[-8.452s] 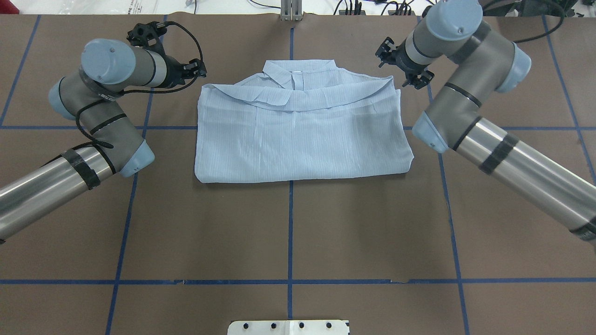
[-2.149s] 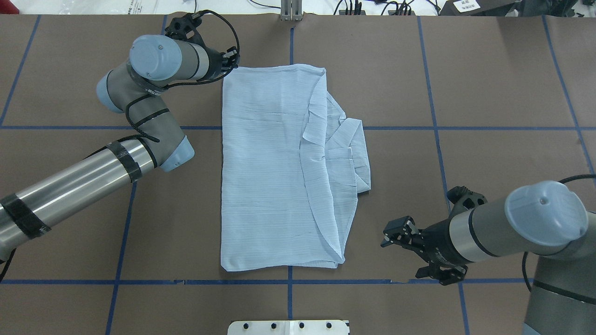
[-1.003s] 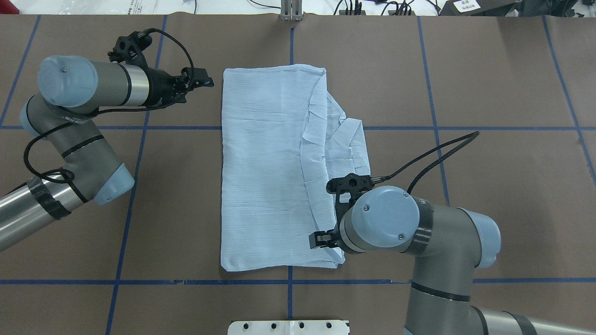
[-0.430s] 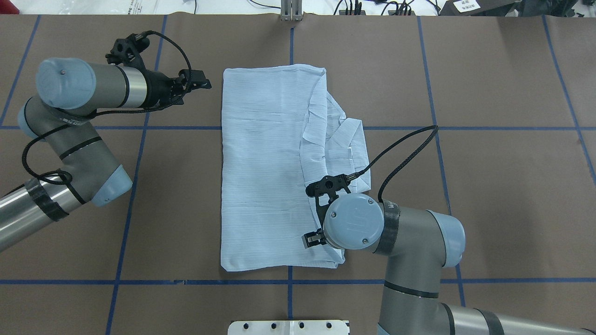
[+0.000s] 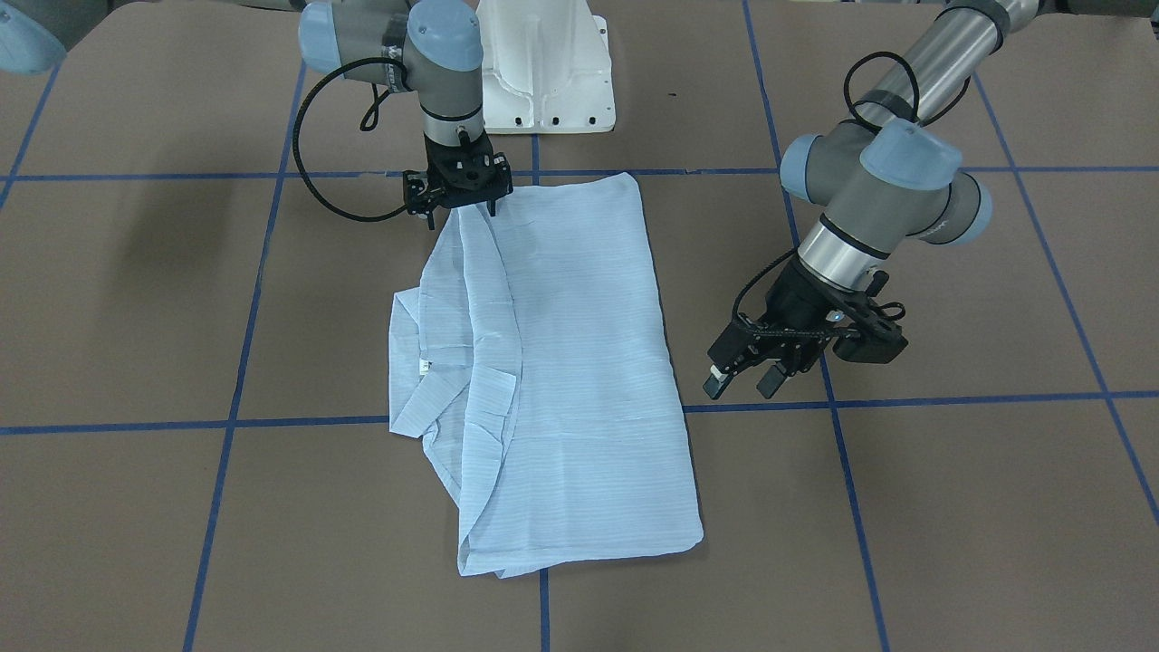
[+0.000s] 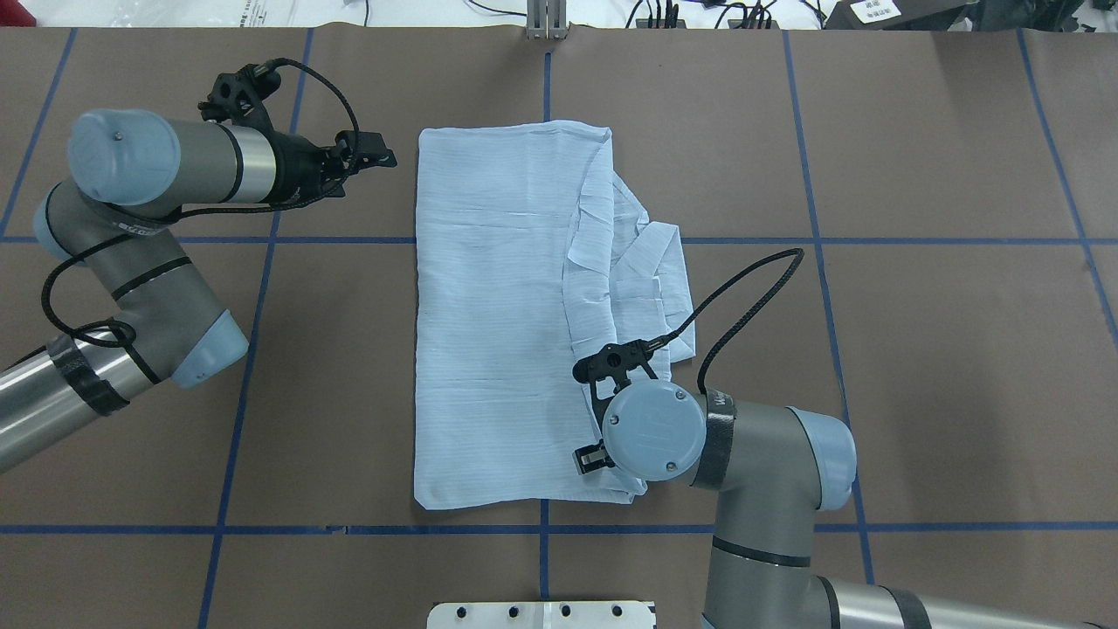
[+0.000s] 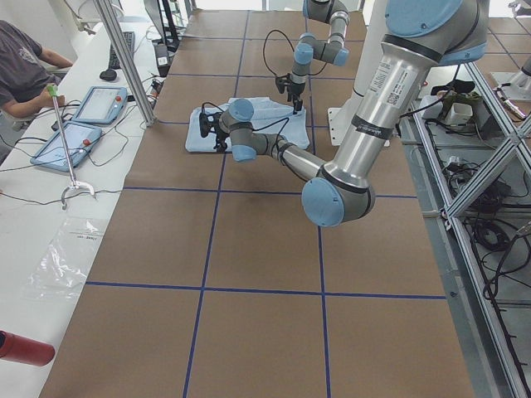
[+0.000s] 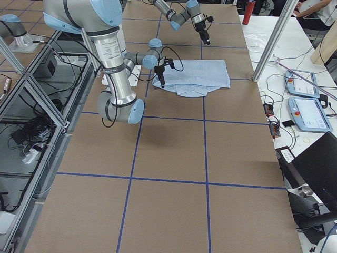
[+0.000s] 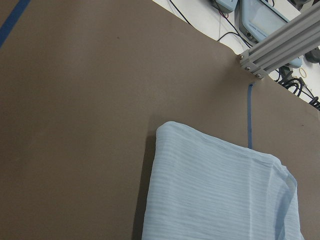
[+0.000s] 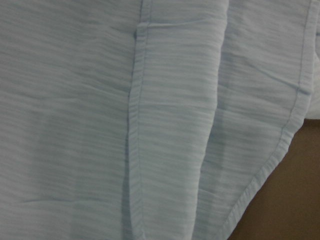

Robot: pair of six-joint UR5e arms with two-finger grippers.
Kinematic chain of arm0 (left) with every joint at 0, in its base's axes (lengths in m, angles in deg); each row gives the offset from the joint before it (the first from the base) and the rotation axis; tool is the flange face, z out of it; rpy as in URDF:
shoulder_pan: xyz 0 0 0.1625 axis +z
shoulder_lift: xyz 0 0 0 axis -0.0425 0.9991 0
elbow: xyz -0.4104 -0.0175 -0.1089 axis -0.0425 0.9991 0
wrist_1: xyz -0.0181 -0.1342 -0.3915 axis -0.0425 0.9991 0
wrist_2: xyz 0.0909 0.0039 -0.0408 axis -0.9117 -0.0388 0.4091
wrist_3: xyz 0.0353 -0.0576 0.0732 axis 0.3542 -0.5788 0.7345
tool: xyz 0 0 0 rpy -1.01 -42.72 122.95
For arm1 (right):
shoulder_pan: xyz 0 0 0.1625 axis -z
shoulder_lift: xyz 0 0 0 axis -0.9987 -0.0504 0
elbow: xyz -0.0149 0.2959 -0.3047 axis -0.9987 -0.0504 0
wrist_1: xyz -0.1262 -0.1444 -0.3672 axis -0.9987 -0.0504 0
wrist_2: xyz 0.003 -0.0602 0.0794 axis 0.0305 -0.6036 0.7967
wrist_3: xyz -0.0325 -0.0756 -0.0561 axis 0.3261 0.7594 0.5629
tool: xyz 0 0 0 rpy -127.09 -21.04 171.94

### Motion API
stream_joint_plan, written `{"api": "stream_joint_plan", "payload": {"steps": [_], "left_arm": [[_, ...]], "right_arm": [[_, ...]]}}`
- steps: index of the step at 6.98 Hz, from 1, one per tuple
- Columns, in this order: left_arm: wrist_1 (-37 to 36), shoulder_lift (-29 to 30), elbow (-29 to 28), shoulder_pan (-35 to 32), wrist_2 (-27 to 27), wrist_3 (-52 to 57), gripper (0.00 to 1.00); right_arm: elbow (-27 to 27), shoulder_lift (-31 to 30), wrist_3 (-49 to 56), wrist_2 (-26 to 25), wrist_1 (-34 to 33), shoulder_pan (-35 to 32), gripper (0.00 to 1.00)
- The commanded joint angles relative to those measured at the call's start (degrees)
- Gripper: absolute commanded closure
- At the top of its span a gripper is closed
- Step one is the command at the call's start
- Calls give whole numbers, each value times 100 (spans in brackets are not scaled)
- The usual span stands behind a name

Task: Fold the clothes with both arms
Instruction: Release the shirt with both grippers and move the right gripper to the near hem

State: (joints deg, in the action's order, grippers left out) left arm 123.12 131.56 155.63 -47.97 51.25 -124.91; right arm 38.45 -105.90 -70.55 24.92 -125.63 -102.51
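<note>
The light-blue shirt lies folded into a long rectangle on the brown table, its collar sticking out on the right side. My right gripper points straight down at the shirt's near right corner and is open, with one finger on each side of the hem. I cannot tell if it touches the cloth. From overhead its wrist hides most of it. The right wrist view is filled with the shirt's fabric. My left gripper hovers open and empty beside the shirt's far left corner.
Blue tape lines divide the table into squares. The white pedestal stands at the robot's edge of the table. An aluminium post rises at the far edge. A person sits at a side bench with control tablets.
The shirt has been turned a quarter turn since the earliest frame. Since then my right arm has swung in over the shirt's near right corner. The left arm has drawn back a little.
</note>
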Motion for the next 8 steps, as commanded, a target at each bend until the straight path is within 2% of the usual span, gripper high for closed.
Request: {"api": "stream_joint_plan", "payload": {"steps": [1, 3, 6, 8], "left_arm": [[0, 0, 16, 0, 0, -18, 0], [0, 0, 16, 0, 0, -27, 0], [0, 9, 34, 9, 0, -45, 0], [0, 9, 139, 9, 0, -45, 0]], "right_arm": [[74, -72, 39, -15, -309, -50, 0], [424, -343, 327, -15, -600, -209, 0], [1547, -1878, 224, -137, -592, -165, 0], [1657, -1787, -64, -112, -601, -113, 0]]}}
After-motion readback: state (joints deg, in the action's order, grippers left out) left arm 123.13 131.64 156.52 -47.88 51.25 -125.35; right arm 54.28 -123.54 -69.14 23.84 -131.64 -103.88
